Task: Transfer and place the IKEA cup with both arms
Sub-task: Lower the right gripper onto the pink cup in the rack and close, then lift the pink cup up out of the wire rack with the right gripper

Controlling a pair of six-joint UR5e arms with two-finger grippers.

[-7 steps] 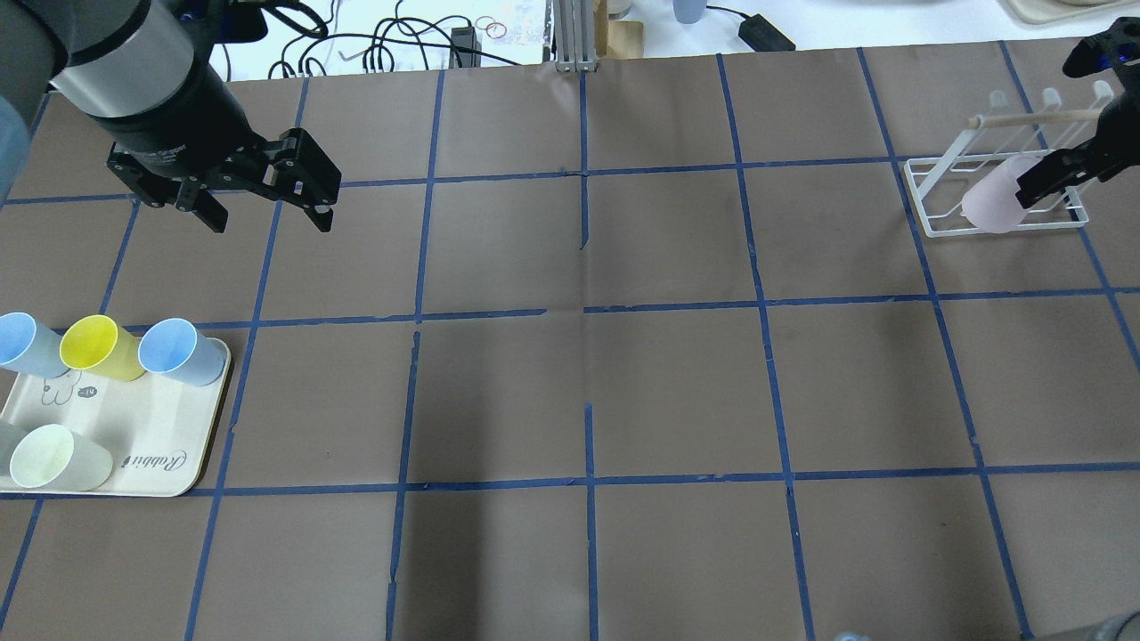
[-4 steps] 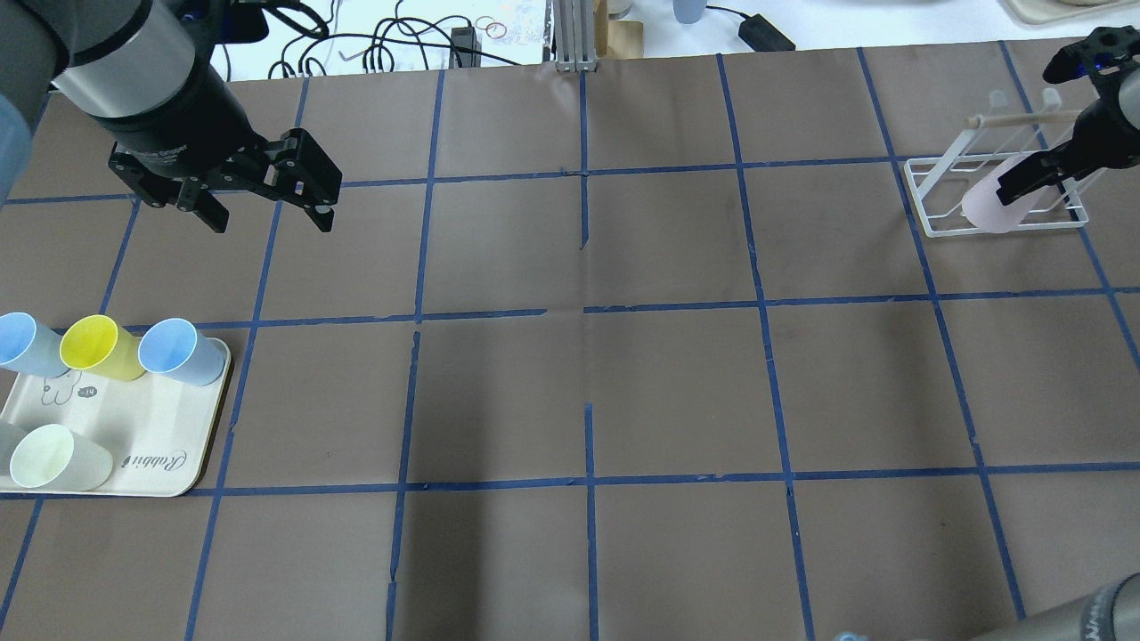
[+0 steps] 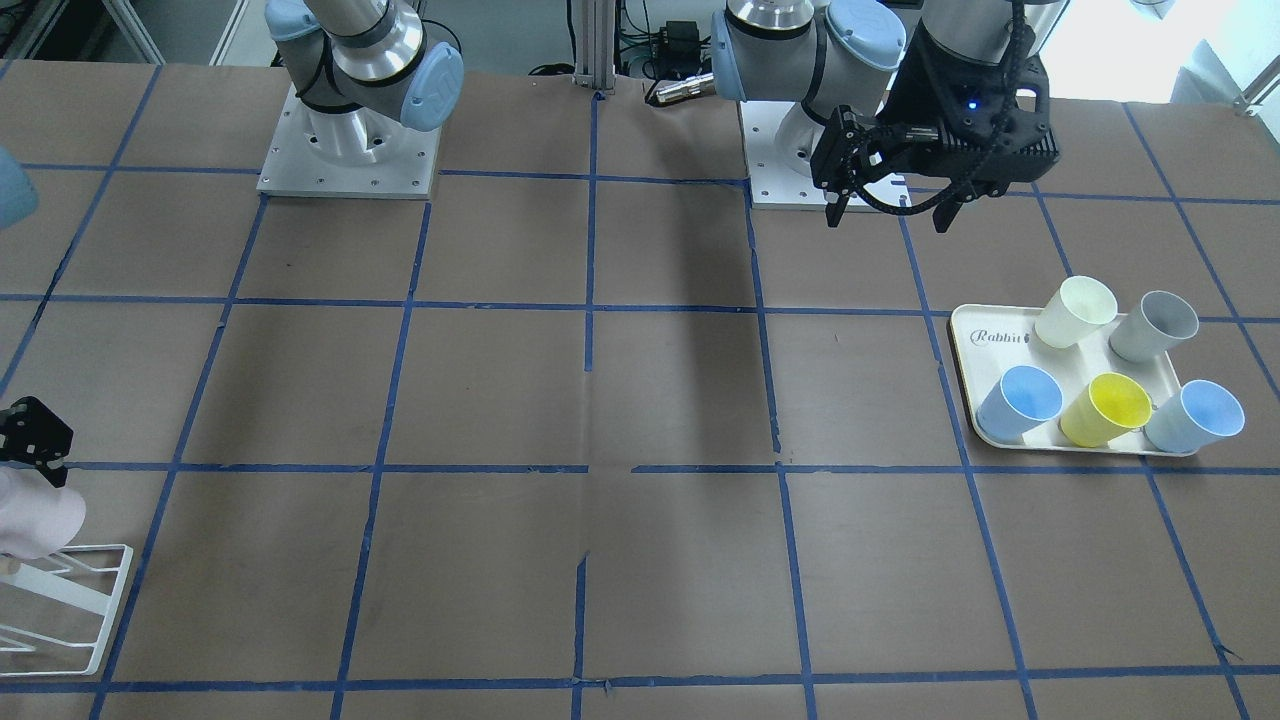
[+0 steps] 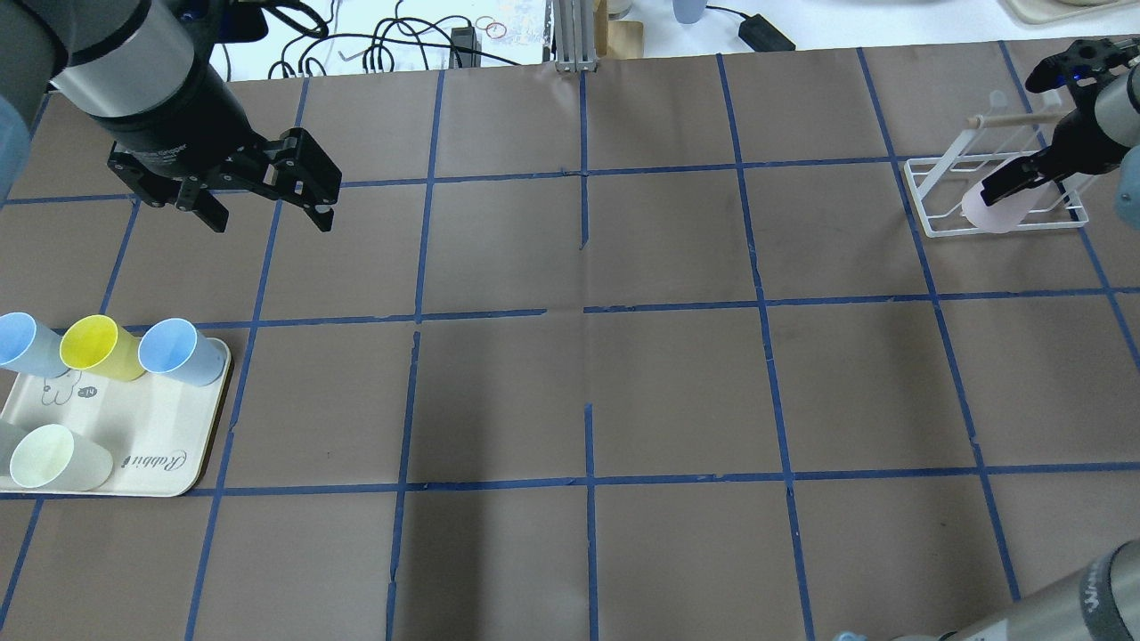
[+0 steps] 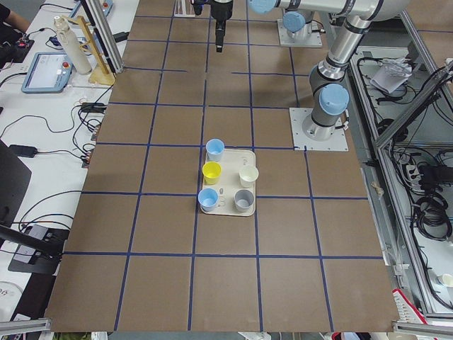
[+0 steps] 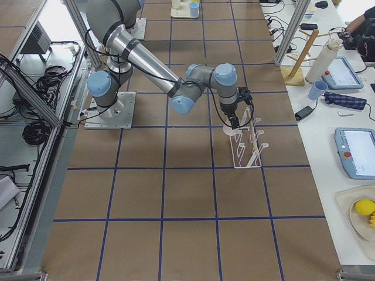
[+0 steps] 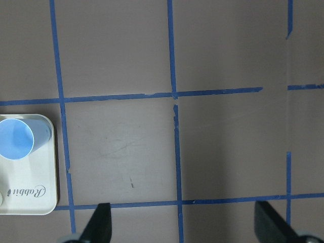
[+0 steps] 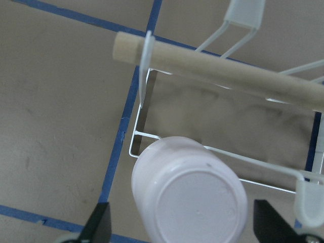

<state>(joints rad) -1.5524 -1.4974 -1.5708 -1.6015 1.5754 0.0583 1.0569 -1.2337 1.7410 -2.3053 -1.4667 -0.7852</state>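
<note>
The pale pink IKEA cup (image 4: pixel 993 214) rests tilted, base up, on a white wire rack (image 4: pixel 931 191) at the far right. It also shows in the front view (image 3: pixel 35 515) and the right wrist view (image 8: pixel 190 195). My right gripper (image 4: pixel 1002 189) is open with its fingers on either side of the cup, apart from it in the right wrist view (image 8: pixel 185 228). My left gripper (image 4: pixel 270 218) is open and empty, hovering above the table at the far left, beyond the tray (image 4: pixel 151 450); its fingertips (image 7: pixel 101 223) frame bare table.
The cream tray (image 3: pixel 965 335) holds two blue cups, a yellow cup (image 3: pixel 1105 408), a cream-white cup (image 3: pixel 1075 310) and a grey cup (image 3: pixel 1155 325). The rack's wooden pole (image 8: pixel 228 71) runs just beyond the pink cup. Cables and boxes lie past the table's far edge.
My right gripper has come down over the pink cup, its fingers now beside the cup's body. The left arm and the cups on the tray have not moved.
</note>
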